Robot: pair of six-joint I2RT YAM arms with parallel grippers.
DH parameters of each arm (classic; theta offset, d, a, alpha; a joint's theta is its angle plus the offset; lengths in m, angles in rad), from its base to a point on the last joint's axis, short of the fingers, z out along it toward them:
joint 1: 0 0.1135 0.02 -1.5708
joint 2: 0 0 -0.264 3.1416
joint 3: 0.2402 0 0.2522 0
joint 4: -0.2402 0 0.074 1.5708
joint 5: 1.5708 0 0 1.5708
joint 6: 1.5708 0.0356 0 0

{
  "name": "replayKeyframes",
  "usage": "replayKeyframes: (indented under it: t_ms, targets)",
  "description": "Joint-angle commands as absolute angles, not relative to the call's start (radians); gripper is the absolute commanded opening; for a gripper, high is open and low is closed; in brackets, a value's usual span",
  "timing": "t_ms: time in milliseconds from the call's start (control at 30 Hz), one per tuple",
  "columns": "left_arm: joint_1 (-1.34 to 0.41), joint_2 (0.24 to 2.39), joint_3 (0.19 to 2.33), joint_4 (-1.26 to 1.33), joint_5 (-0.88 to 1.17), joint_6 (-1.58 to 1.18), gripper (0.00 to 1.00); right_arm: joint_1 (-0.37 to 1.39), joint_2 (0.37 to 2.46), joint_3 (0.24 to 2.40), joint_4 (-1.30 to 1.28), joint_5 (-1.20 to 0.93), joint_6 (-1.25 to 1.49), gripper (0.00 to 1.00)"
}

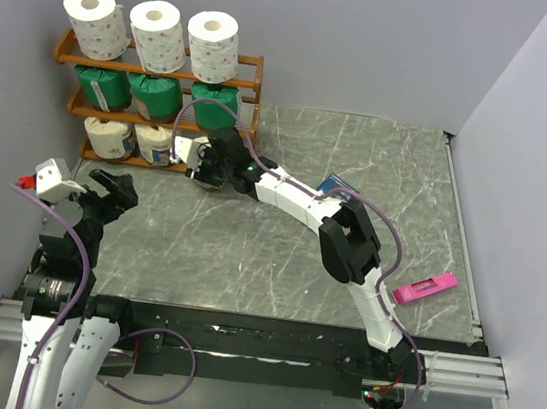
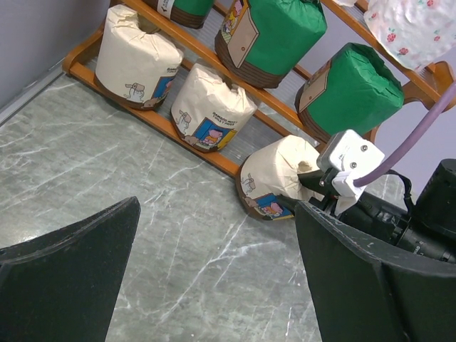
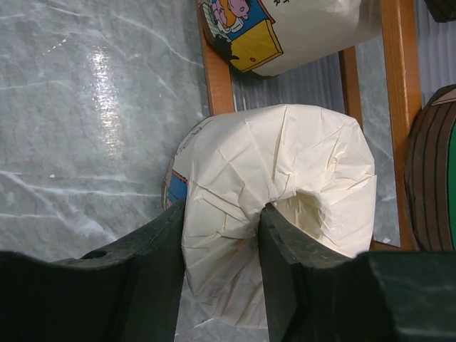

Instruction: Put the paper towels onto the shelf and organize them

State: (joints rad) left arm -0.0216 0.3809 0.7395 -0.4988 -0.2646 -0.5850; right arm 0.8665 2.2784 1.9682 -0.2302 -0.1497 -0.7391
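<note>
Cream-wrapped roll [image 2: 274,178] at shelf [image 2: 160,125] front

No legible text on the roll labels [image 2: 209,132]

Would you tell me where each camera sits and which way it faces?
Top external: above, behind the bases, looking down on table and shelf; both arms show.
Left wrist: on the left arm, facing the shelf's lower tiers; open left fingers show.
Right wrist: on the right arm, facing the cream-wrapped roll the right fingers pinch.
Both wrist views share that roll.

The marbled table [image 1: 359,165] carries the shelf [image 1: 257,97], a pink item [image 1: 425,287] and, seemingly, a blue packet [image 1: 335,183].
</note>
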Motion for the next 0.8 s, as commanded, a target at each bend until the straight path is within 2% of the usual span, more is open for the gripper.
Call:
replayKeyframes:
  t_ms: [0,300,467,767]
  targets:
    - [-0.021,0.368,0.775,-0.485,-0.287,-0.591,0.96,0.856,2.283,2.025,-0.161,-0.057,-0.785,0.46]
    - [-0.020,0.367,0.773,-0.483,-0.287,-0.591,0.96,0.856,2.310,2.091,-0.178,-0.020,-0.785,0.46]
    - [-0.020,0.367,0.775,-0.485,-0.287,-0.591,0.96,0.854,2.341,2.140,-0.195,-0.005,-0.798,0.51]
    - [-0.020,0.368,0.775,-0.486,-0.288,-0.592,0.96,0.851,2.378,2.181,-0.167,0.041,-0.822,0.53]
